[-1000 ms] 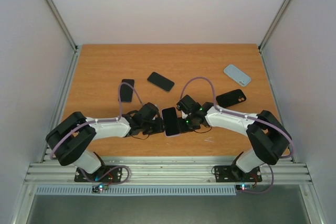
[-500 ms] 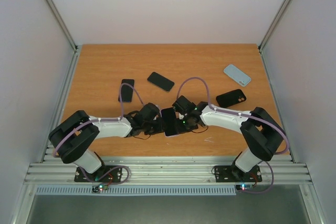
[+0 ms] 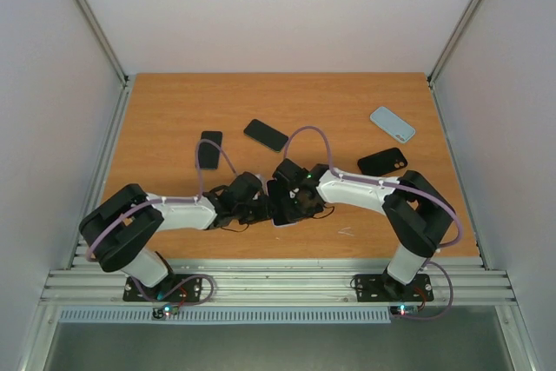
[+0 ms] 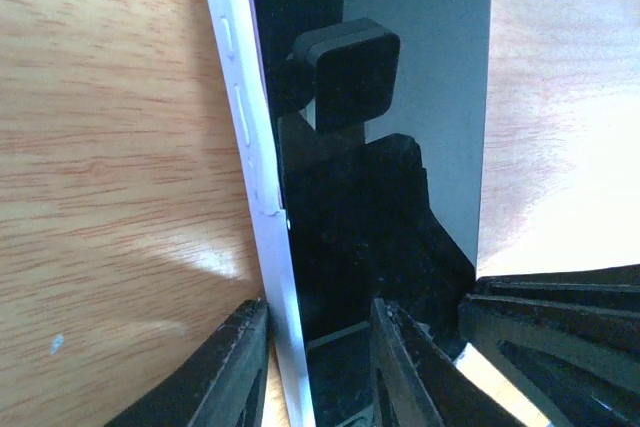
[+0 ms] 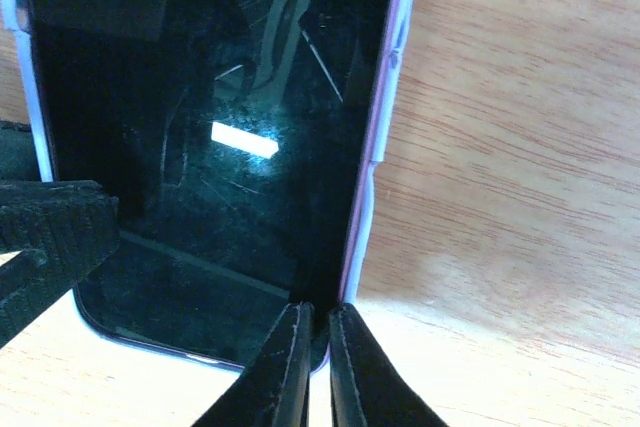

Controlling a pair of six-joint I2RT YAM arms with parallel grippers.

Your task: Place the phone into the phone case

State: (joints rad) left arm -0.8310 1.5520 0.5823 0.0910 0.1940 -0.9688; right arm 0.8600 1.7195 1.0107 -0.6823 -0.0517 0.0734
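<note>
Black glossy phone [image 5: 200,147] sits in pale lavender plastic case [image 4: 250,147], directly under both tools. Right gripper [image 5: 318,347] clenched, tips at phone's edge, likely pressing it home. Left gripper [image 4: 320,367] straddles case wall, likely bracing; clamped or not, cannot tell.

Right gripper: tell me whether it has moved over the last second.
Yes. The right gripper has shifted left, farther from the light blue case, which has stayed put.

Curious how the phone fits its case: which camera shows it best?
Right wrist: the phone fills the view, screen up, pale case rim alongside. Left wrist shows one buttoned side; from the top, the left gripper and right gripper mostly cover it.
</note>
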